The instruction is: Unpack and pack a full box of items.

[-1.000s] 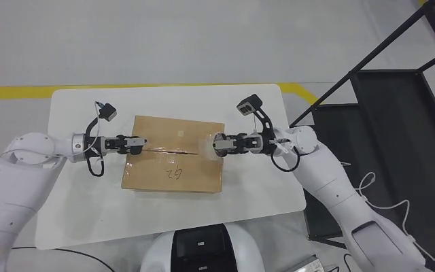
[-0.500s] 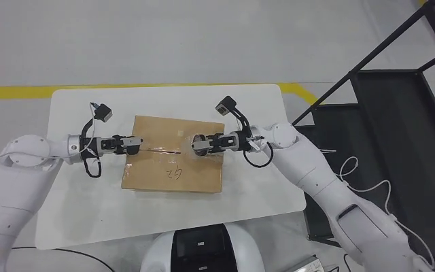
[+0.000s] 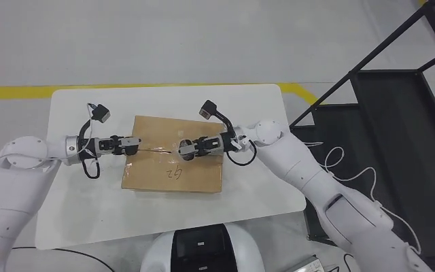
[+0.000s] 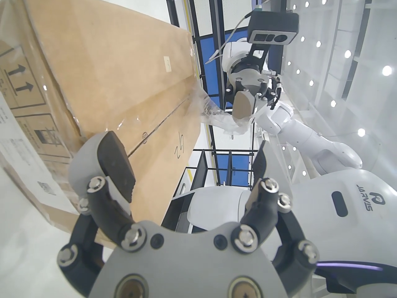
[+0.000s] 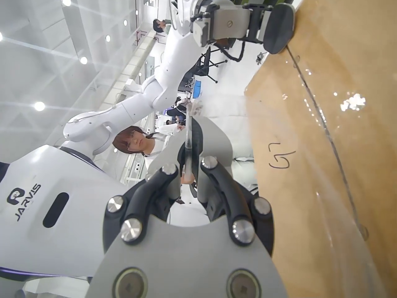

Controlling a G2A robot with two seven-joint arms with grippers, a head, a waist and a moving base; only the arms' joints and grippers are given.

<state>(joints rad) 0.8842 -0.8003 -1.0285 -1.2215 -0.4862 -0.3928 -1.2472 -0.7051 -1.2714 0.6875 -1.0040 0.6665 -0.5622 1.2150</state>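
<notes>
— Change since the earlier frames, for our record: the right gripper has travelled along the box top, from the edge on its own arm's side to about the middle. The left gripper has stayed at the opposite edge.

— Agreed. Item one, largest?

— Table, white. It lies below both sets of fingers and carries the box.

— Item two?

— Box, brown cardboard, flaps closed. Its top face sits directly beneath the right fingers, and its end edge lies beneath the left fingers.

— Item three, the left gripper?

— Jaws spread wide. We see one dark pad over the top face, at the end of the seam. The other finger is up in the air above the box.

— Item four, the right gripper?

— Fingers pinched together on a thin strip of clear tape, just above the seam.

— And the tape itself?

— Item five. Tape, clear and crumpled, lifts off the seam and up into the right fingers. More of it lies flat along the seam towards the left fingers.

— Smallest?

— Pen mark, just beside the right fingers, on the flap nearer the robot.
</notes>
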